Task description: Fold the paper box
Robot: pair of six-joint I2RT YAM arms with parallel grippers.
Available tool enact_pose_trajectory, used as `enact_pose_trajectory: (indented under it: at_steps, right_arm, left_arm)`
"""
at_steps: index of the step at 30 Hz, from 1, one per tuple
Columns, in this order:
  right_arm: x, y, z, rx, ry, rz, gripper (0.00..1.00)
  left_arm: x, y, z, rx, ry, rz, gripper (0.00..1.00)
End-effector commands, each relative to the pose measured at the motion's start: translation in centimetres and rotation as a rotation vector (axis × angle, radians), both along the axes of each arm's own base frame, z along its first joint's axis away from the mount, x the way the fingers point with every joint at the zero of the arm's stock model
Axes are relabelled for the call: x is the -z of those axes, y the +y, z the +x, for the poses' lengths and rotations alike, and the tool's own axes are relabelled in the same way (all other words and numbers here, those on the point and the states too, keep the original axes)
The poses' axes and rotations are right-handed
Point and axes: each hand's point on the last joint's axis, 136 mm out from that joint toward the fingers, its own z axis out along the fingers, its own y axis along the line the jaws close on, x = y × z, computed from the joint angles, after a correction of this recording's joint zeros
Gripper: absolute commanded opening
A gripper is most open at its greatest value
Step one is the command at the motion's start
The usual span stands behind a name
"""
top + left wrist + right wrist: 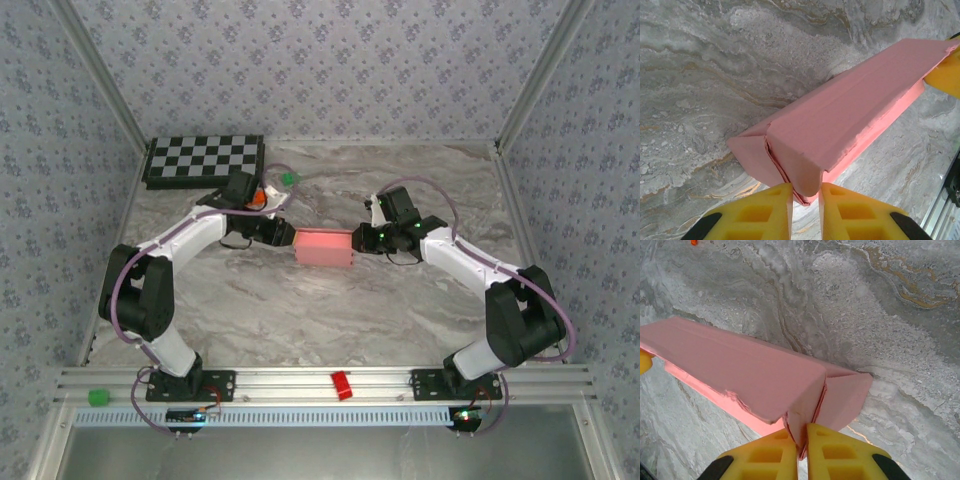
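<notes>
**Top external.** The paper box (pixel 323 246), already in box form, is held up above the marble table (pixel 330 330). It sits between the left gripper (pixel 290 237) and the right gripper (pixel 357 240), each meeting one end.

**Left wrist.** The left gripper's yellow fingers (pixel 765 215) pinch the folded card at the box's near end. The box runs away from them, up and to the right.

**Right wrist.** The right gripper's fingers (pixel 837 452) are pressed onto a thin end flap. The box extends up and to the left from them.
</notes>
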Motion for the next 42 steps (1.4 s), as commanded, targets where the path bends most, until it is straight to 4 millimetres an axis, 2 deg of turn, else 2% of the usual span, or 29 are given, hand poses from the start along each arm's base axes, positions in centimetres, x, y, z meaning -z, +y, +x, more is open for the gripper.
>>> enact_pose_trajectory:
  at_steps: [1, 8, 14, 20, 26, 42]
  right_arm:
    - [1.0, -0.3, -0.8, -0.014, 0.026, -0.045, 0.14]
    - [-0.3, -0.2, -0.6, -0.02, -0.02, -0.047, 0.23]
    - [-1.5, -0.3, -0.3, -0.01, -0.062, -0.042, 0.37]
    - [-2.3, -0.6, -0.1, 0.003, -0.089, -0.042, 0.41]
    - [-3.3, -0.6, 0.8, 0.014, -0.113, -0.022, 0.38]
    - [-1.8, -0.5, 1.1, 0.011, -0.075, -0.032, 0.16]
  left_arm:
    - [0.6, -0.1, -1.1, 0.022, 0.015, 0.015, 0.2]
    - [1.1, 0.0, -1.5, 0.022, 0.019, 0.035, 0.2]
    - [0.9, -0.1, -1.3, 0.02, 0.011, 0.034, 0.2]
    - [0.6, -0.2, -1.2, 0.021, 0.005, 0.029, 0.2]
    - [0.6, -0.2, -1.1, 0.02, 0.006, 0.029, 0.2]
    - [0.5, -0.2, -1.1, 0.021, 0.006, 0.028, 0.2]
